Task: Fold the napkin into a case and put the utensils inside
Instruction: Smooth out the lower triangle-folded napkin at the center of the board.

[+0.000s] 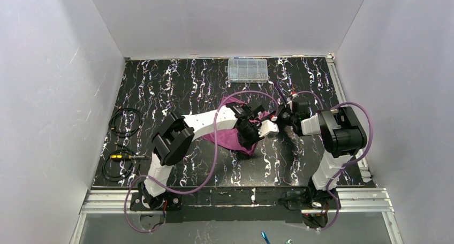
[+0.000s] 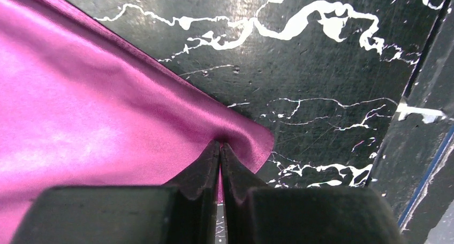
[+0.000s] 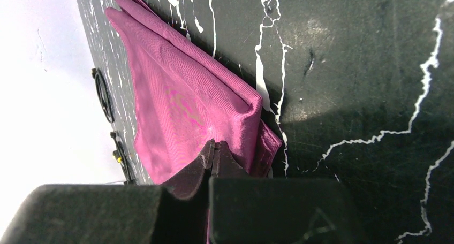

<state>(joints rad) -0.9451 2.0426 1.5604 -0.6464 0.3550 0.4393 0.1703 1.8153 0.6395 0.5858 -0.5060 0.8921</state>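
The plum-purple napkin (image 1: 227, 136) lies folded over near the table's middle, under both wrists. In the left wrist view one corner of the napkin (image 2: 107, 110) is puckered between the jaws of my left gripper (image 2: 220, 145), which is shut on it. In the right wrist view the napkin (image 3: 182, 105) shows as a doubled layer with a folded edge, and my right gripper (image 3: 214, 144) is shut on that cloth. From above, the left gripper (image 1: 249, 146) is at the cloth's near corner and the right gripper (image 1: 274, 117) at its right side. I cannot make out the utensils in any view.
A clear plastic compartment box (image 1: 247, 70) stands at the back of the black marbled table (image 1: 176, 83). Two black cable coils (image 1: 126, 121) (image 1: 118, 164) lie at the left edge. White walls close in three sides. A metal rail (image 1: 342, 89) runs along the right.
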